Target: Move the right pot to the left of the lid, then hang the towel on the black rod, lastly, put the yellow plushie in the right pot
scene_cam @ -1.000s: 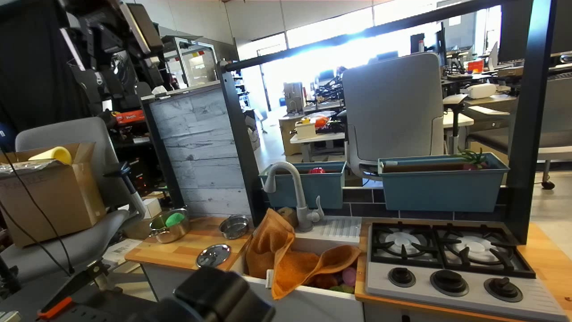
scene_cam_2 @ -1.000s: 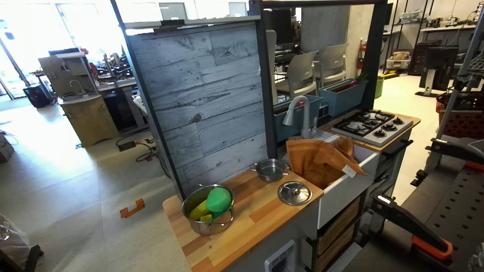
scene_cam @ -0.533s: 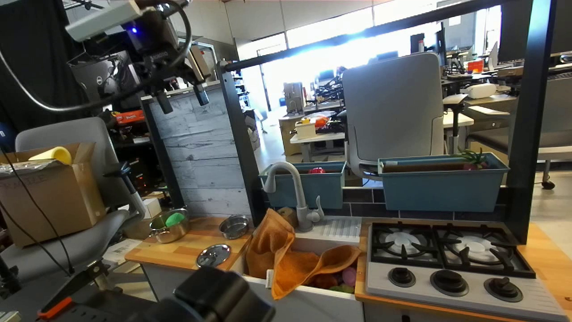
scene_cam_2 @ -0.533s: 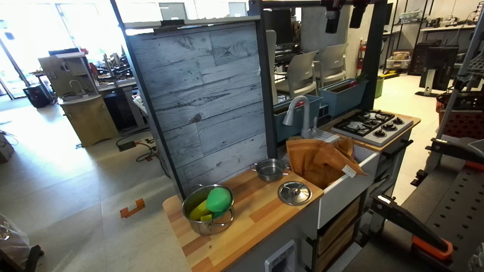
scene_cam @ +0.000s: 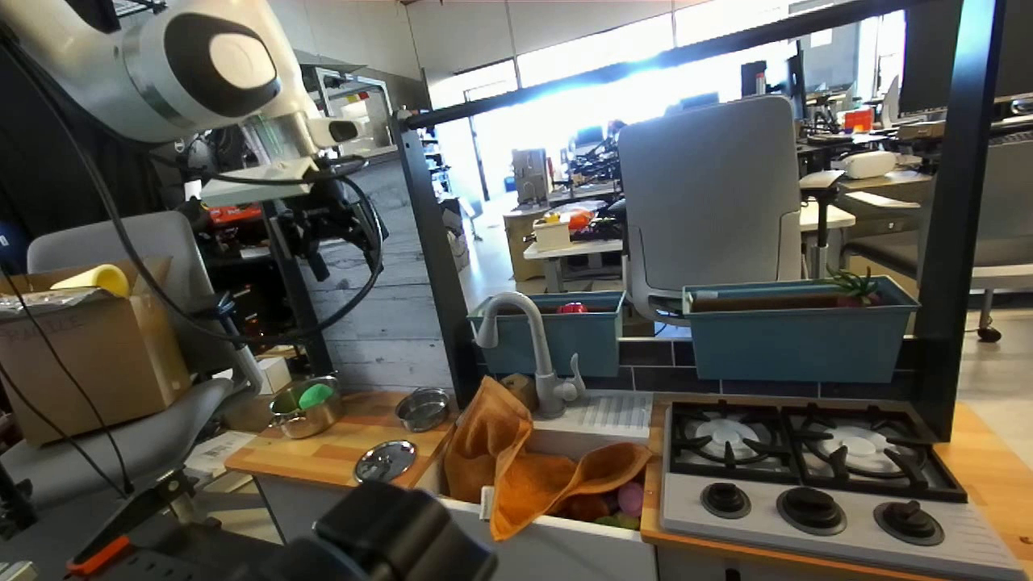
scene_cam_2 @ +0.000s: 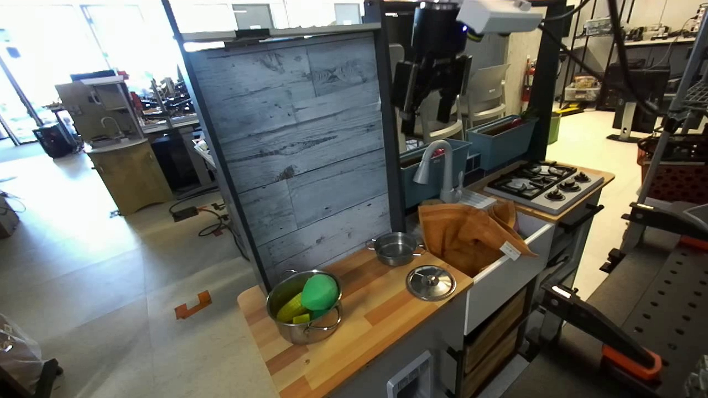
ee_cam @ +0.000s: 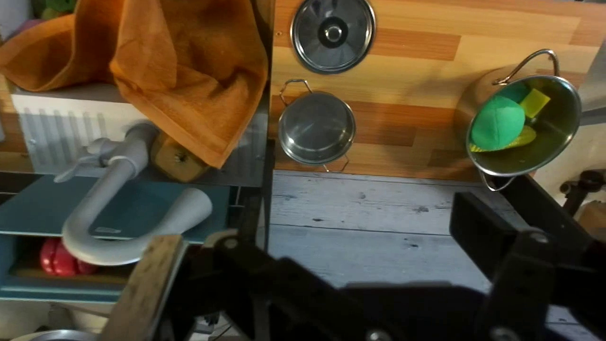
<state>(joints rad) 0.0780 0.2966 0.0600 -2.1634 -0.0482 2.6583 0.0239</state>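
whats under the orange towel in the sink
In an exterior view, a purple rounded thing, something green and something reddish-brown peek out past the towel. Whatever lies directly beneath it is covered and cannot be seen.

In both exterior views we face daylight glaring through far windows (scene_cam_2: 44,36), bleaching the floor (scene_cam_2: 52,177) at far left in the second; in the first, the curtain (scene_cam: 40,181) at left is dim. Near us, a black object (scene_cam: 403,528) blurs.

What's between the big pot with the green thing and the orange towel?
The small pot and the lid, both on the wooden counter, come between the big pot and the towel; this shows in both exterior views and the wrist view.
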